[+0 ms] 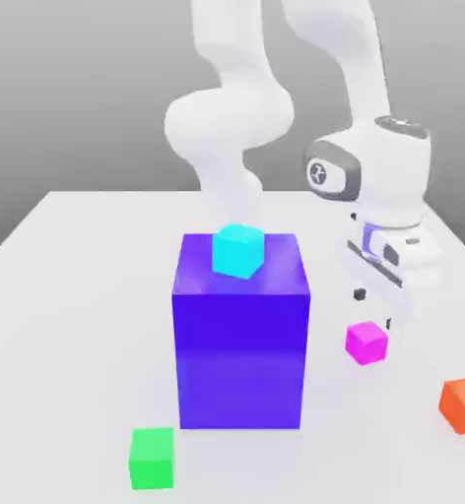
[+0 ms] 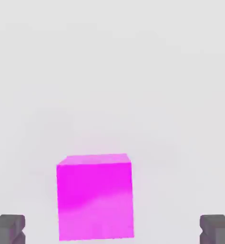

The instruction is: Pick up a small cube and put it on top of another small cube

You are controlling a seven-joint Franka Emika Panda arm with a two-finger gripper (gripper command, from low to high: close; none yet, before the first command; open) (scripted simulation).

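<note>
Sitting flat on table, small plain magenta cube (image 2: 95,198) w/ glossy faces, btwn released end effector (image 2: 112,228) fingers, untouched.

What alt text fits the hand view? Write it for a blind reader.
A magenta cube sits on a pale surface, between the open tool's two dark fingertips, touching neither.

I see a cube (image 1: 238,250) on the big block (image 1: 241,335); a second cube (image 1: 365,343) lies to its right in the exterior view, a third (image 1: 152,458) before its left corner.
</note>
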